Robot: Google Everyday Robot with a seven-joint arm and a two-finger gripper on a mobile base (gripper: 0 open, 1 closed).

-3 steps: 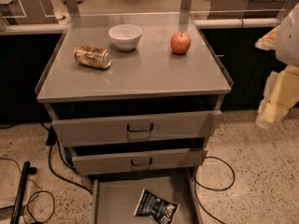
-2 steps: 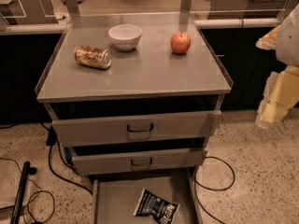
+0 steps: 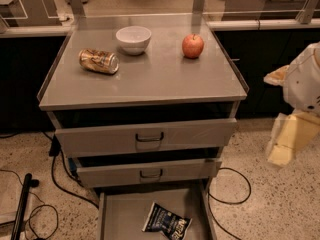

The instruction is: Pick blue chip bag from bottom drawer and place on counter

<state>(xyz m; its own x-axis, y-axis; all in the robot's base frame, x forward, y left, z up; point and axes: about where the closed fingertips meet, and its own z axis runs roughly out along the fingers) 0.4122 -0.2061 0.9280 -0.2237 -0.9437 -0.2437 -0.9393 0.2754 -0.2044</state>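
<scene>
No change from earlier frames: blue chip bag (image 3: 167, 221) lies flat in open bottom drawer (image 3: 120, 216), right of its middle, untouched. Tool (image 3: 286, 141) hangs beyond table (image 3: 150, 81) right edge, below its top, well apart from bag; it is spread open. Judgement: pick not begun; reach, grasp, lift and placing all left. Soda can (image 3: 98, 61) near left edge, bowl (image 3: 133, 39) and apple (image 3: 193, 46) toward back edge.

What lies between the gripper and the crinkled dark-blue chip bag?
Camera view: speckled floor, a black cable, then the right wall of the grey bottom drawer. The cream gripper hangs right of the cabinet.
</scene>
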